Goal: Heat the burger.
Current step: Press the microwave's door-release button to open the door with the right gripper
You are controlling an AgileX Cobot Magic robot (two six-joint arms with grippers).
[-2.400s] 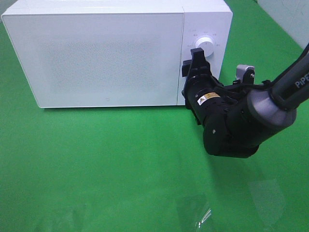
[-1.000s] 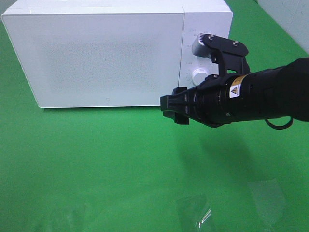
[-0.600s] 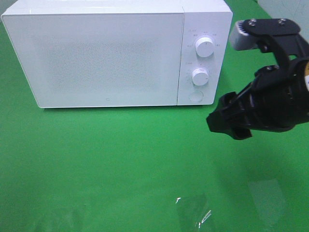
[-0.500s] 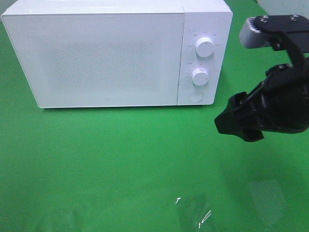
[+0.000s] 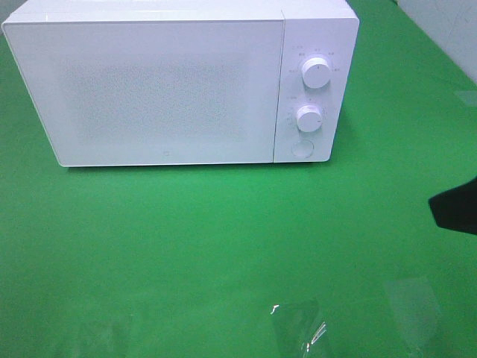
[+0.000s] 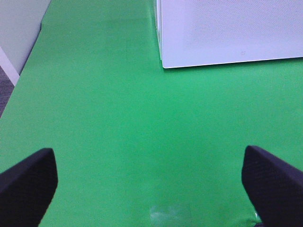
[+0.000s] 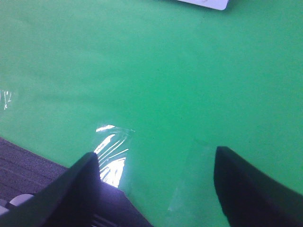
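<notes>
Both agape: left pincer (image 6: pixel 149 163), right pincer (image 7: pixel 156 158); microwave (image 5: pixel 171 89) closed

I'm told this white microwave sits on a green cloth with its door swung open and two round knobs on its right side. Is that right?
Not quite. The door of the microwave is shut, lying flush with the front, as the high camera shows. The rest holds: it is white, sits on the green cloth and has two round knobs on its right side.

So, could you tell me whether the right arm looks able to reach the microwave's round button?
Probably yes: the button faces bare green cloth, and nothing stands between it and the right arm, whose jaws are open.
</notes>
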